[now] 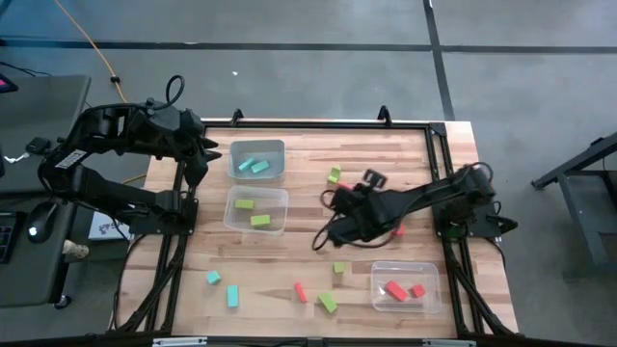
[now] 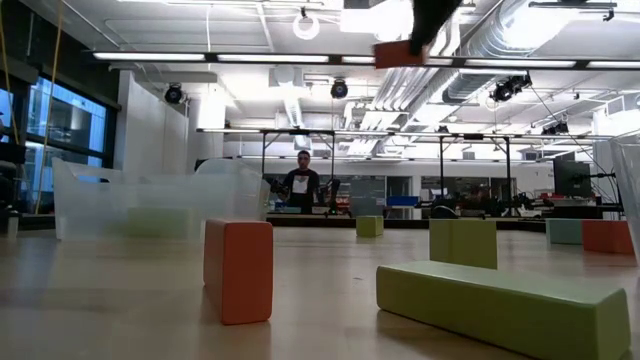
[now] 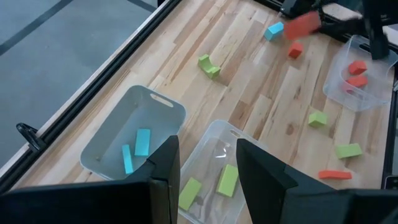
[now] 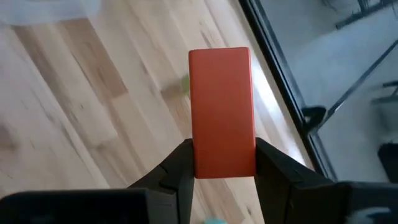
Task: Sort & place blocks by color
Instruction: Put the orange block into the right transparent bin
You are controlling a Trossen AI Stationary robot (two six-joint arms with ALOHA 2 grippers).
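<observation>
Right claw [image 4: 222,163] clenched on red bar [image 4: 222,112], held above mid-bench [image 1: 289,159], well apart from red bin [image 1: 406,287]. Grip sits at the bar's end; a swing could slip it. Left claw [image 3: 208,168] released, near cyan bin [image 3: 134,134].

Three bins [image 1: 256,160] sit on the tabletop [image 1: 308,260]. Counted from above, the blocks are four cyan-blue [image 1: 232,296], five lime green [image 1: 328,303] and five red-orange [image 1: 395,290], one of those [image 4: 221,112] held aloft. Two arms are present.
</observation>
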